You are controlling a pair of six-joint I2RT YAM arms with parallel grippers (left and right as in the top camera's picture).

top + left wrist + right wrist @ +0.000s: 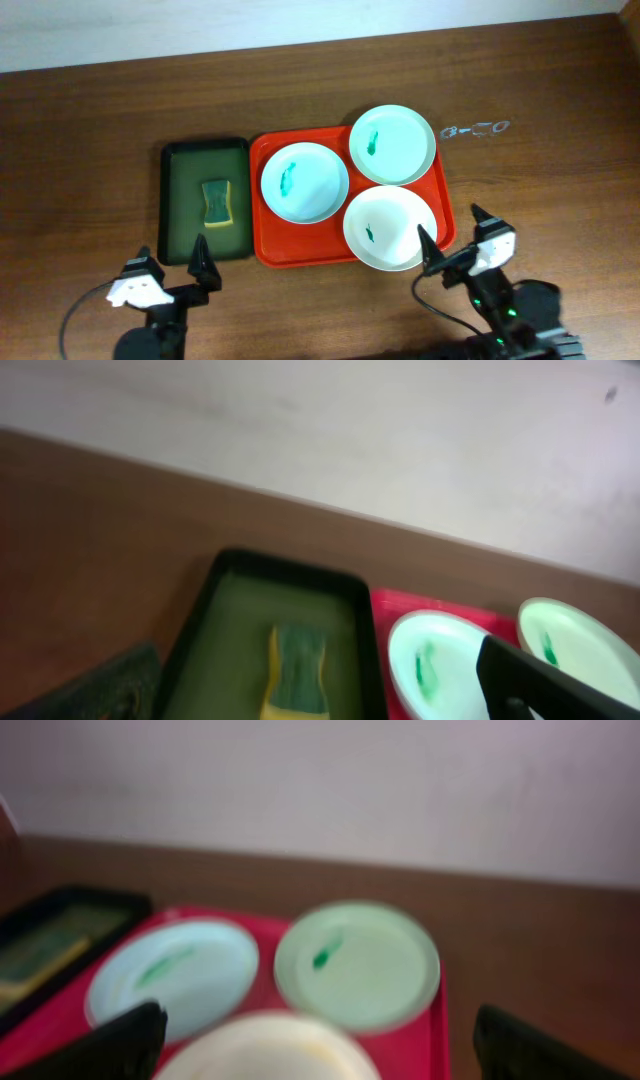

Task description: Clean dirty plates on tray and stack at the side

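The left gripper (172, 248) stands with its 2 fingers (530, 680) spread wide and nothing between them. Straight ahead of it lies the dark green tray (165, 200); in the overhead view the tip of the right finger reaches the tray's near rim. Further ahead, in the middle of that tray, a yellow and green sponge (216, 203) lies flat, its long side pointing away from the gripper.

The right gripper (451, 222) is also spread wide and empty, its fingers (110, 1045) dark at both lower corners of the wrist view. Just ahead and to its left sits the red-orange tray (275, 250), touching the right side of the green one. In the overhead view the left finger tip overlaps the rim of the nearest plate (390, 228); they do not touch. Beyond that plate, further from the gripper, is the far plate (392, 144), and to the left of both lies the left plate (305, 182). All 3 plates rest on the red-orange tray, side by side, none stacked, each with a small green smear near its centre.

Both grippers are over the brown wooden table (100, 120), at its near edge. Ahead of the right gripper, past the tray's far right corner, a small clear glinting thing (475, 130) lies on the wood, too small to tell what it is.
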